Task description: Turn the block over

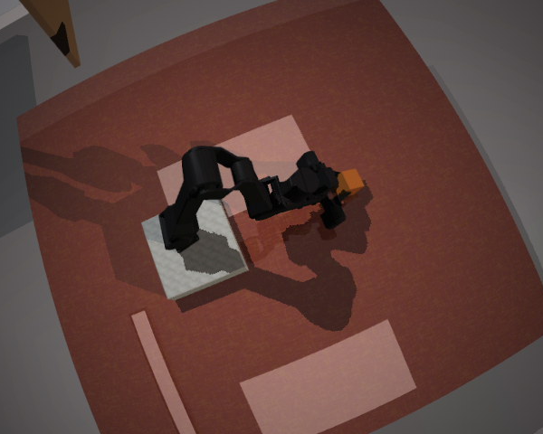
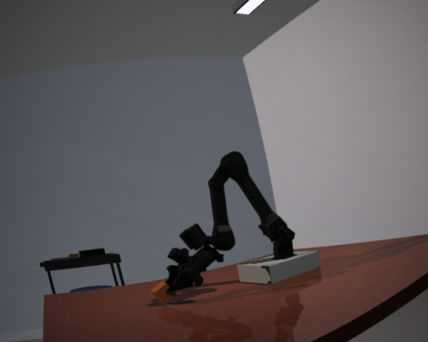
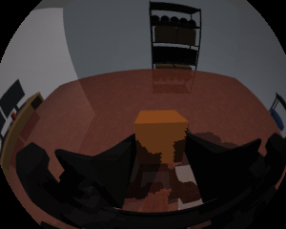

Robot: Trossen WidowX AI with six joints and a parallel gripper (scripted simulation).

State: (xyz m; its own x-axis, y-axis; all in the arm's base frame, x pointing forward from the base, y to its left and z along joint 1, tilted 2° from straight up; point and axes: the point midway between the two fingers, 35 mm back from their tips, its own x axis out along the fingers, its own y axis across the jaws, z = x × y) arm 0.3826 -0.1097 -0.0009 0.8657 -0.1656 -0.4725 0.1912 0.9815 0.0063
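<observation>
An orange block (image 1: 351,180) (image 2: 161,291) (image 3: 160,135) is held tilted, low over the reddish table (image 1: 449,210) (image 2: 107,316) (image 3: 110,91). In the exterior view its lowest corner is at or just above the table; I cannot tell if it touches. My gripper (image 1: 343,190) (image 2: 168,291) (image 3: 159,135) is shut on the block, with one finger on each side in the wrist view. The gripper slants down and outward from the arm. No marked side can be made out on the faces that show; the faces at the fingers are hidden.
The arm stands on a pale base block (image 1: 206,282) (image 2: 255,273). Pale rectangular reflections show on the table, one (image 1: 328,378) near the bottom and one (image 1: 271,140) behind the arm in the top view. A narrow pale reflection shows at lower left.
</observation>
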